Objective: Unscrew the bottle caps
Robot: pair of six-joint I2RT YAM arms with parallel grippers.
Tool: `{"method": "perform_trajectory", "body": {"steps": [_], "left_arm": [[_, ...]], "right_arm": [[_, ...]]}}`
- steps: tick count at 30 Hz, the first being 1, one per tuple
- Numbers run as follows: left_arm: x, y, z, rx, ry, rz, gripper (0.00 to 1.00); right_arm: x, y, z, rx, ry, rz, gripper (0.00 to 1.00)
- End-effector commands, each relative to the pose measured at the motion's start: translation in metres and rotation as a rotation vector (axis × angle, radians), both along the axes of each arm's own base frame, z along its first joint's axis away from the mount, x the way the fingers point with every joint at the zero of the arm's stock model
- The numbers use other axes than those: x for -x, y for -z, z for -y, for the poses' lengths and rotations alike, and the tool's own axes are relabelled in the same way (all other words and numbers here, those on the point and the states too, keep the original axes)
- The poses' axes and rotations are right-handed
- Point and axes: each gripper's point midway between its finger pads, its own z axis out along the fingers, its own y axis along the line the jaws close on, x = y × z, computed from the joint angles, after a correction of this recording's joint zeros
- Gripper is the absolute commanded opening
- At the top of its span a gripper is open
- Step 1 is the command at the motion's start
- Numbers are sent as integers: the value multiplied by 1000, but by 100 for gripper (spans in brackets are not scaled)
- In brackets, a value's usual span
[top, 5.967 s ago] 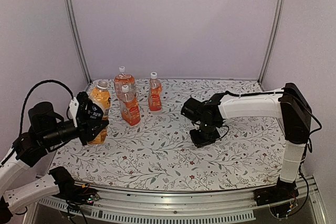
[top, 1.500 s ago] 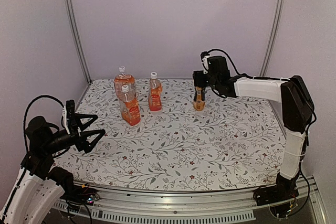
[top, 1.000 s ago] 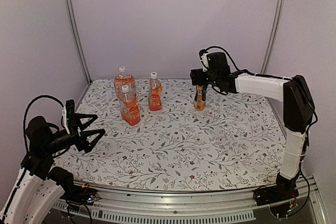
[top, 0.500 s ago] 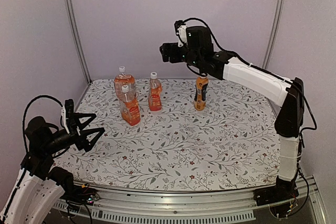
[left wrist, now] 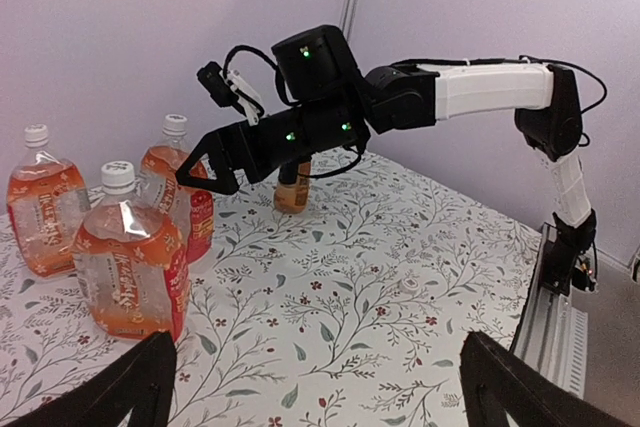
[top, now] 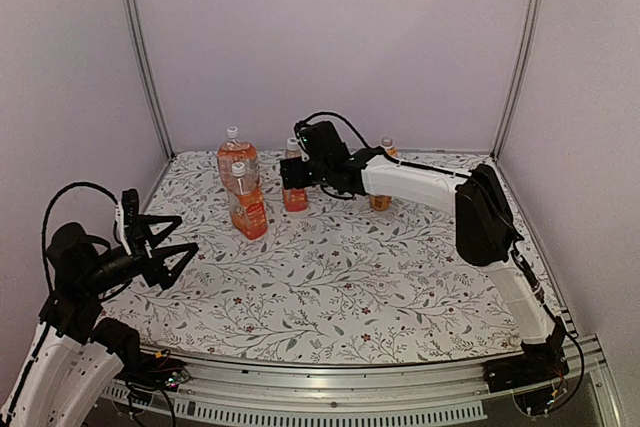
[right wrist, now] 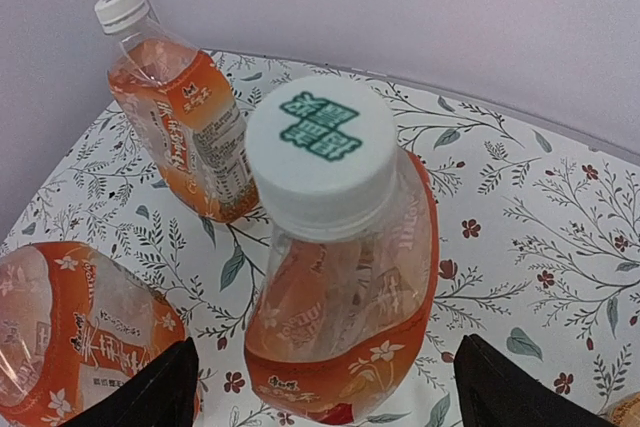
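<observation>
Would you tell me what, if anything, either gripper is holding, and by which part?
Nothing is held: the right gripper is open at the body of a bottle, below its white cap, and the left gripper is open and empty.

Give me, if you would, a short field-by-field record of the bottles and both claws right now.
surface: floral-patterned table
red-labelled bottles: three, upright, white caps on
fourth bottle: upright, apart to the right, partly hidden behind the right arm
right claw: open, poised at the rightmost red-labelled bottle's body, below its cap
left claw: open, empty, at the table's left side
</observation>
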Motion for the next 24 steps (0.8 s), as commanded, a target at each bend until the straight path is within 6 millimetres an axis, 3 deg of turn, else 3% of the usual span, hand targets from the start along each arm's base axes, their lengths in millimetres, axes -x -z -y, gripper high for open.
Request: {"method": "perform_trajectory", "body": {"steps": [1, 4, 9, 12, 17, 24], "left_arm": [[-3, 2, -3, -3, -16, 6, 100], [-3, 3, -3, -4, -18, 4, 100], [-4, 3, -3, -5, -20, -1, 100], [-4, 4, -3, -5, -20, -4, 100], [-4, 3, -3, -2, -17, 0, 99], [-3, 3, -3, -3, -16, 4, 100]], "right_arm": [[-3, 2, -7, -34, 34, -8, 89], [-7, 16, -8, -17, 44, -11, 84], [-10, 27, -12, -8, 36, -15, 63], [-8, 25, -12, -4, 25, -14, 51], [-7, 18, -9, 11, 21, -2, 45], [1, 13, -15, -5, -37, -19, 20]]}}
